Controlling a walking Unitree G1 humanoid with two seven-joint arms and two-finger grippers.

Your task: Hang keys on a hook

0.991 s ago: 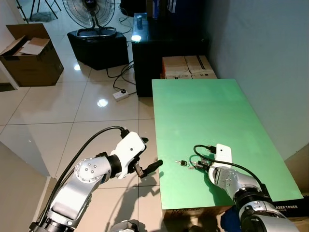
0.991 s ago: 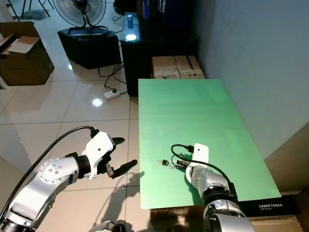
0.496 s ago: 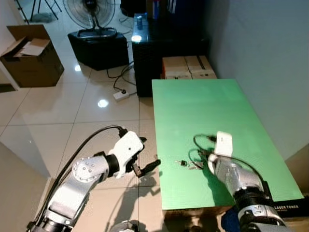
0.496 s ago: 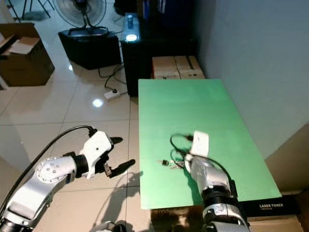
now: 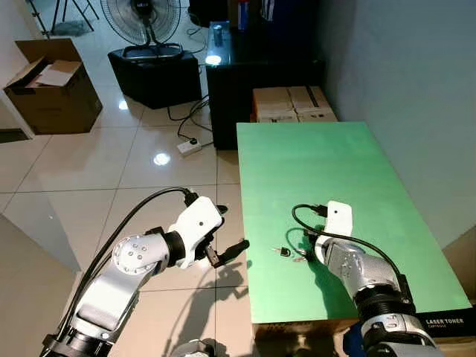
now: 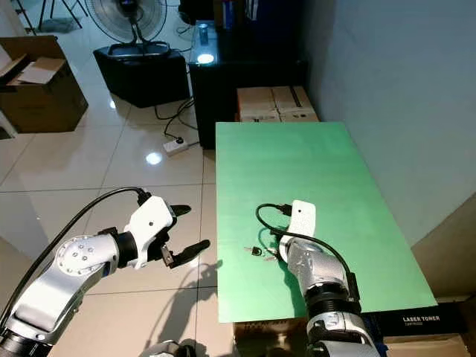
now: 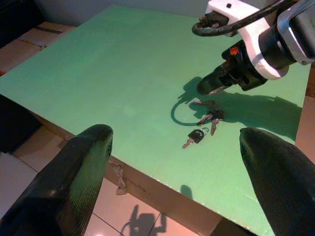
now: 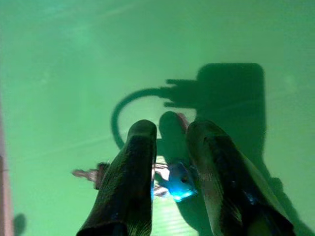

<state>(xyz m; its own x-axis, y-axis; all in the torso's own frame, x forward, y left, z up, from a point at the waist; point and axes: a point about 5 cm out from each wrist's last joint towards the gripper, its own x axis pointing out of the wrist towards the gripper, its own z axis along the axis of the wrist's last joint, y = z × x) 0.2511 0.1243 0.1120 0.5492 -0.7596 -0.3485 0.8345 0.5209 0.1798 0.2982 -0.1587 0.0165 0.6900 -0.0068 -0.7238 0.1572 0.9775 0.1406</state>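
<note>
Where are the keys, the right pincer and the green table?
keys (image 7: 203,127), left wrist view, bunch middle.
right pincer (image 8: 170,147), right wrist view, between fingertips.
green table (image 5: 312,156), left eye view, bare top.

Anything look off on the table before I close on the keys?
Nothing damaged or spilled. The keys lie flat near the green table's near edge, right tool just above them, fingers slightly apart. No hook can be made out.

Green table (image 5: 320,160) lies bare beyond the keys (image 7: 204,119); wall (image 5: 401,74) bounds its right.
</note>
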